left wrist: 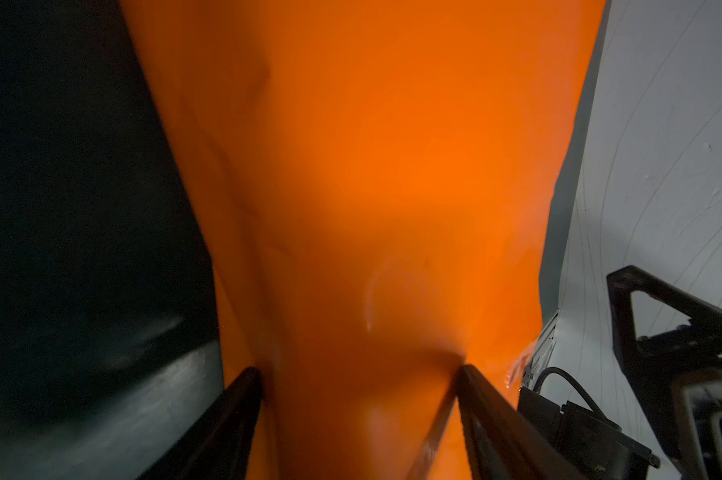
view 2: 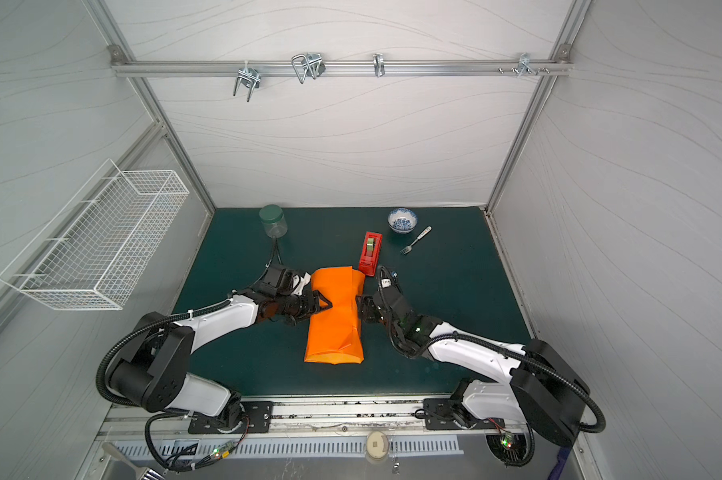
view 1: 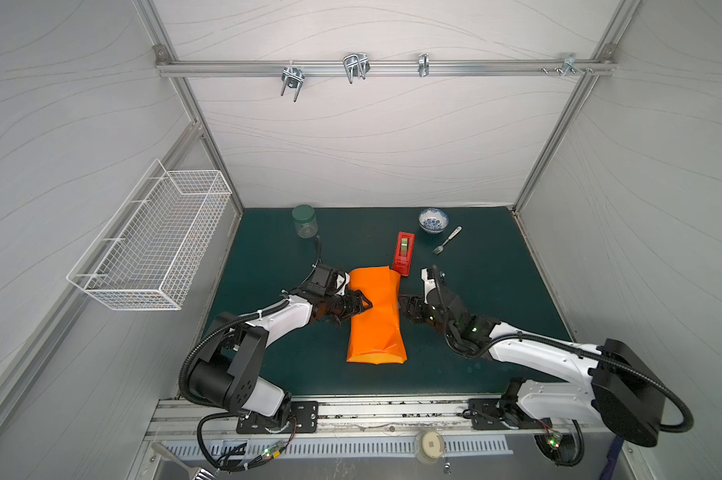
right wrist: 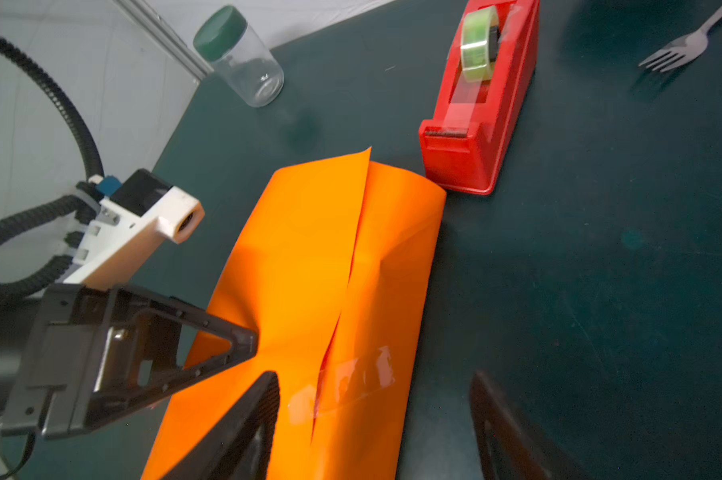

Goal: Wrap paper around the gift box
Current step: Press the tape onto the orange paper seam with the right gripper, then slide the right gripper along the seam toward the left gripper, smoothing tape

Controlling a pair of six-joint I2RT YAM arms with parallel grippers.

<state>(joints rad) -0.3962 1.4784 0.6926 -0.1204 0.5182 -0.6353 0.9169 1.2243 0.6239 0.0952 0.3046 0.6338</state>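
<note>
The orange paper [view 1: 374, 316] [view 2: 334, 316] lies mid-table, folded over into a flattened tube, with its overlapping edge running along the top [right wrist: 309, 257]. The gift box is hidden under it. A clear strip of tape [right wrist: 351, 386] crosses the seam. My left gripper [view 1: 361, 305] [left wrist: 359, 372] reaches in from the left with its jaws wide apart. The paper fills the gap between them, and one fingertip [right wrist: 243, 336] dents its top. My right gripper [view 1: 401, 305] [right wrist: 374, 378] hovers open at the paper's right edge, one finger over the paper and one over the mat, holding nothing.
A red tape dispenser [view 1: 403, 253] stands just behind the paper's far end. A green-lidded jar [view 1: 304, 221] is at the back left. A blue-patterned bowl [view 1: 433, 220] and a fork [view 1: 446, 240] are at the back right. A wire basket [view 1: 151, 237] hangs on the left wall.
</note>
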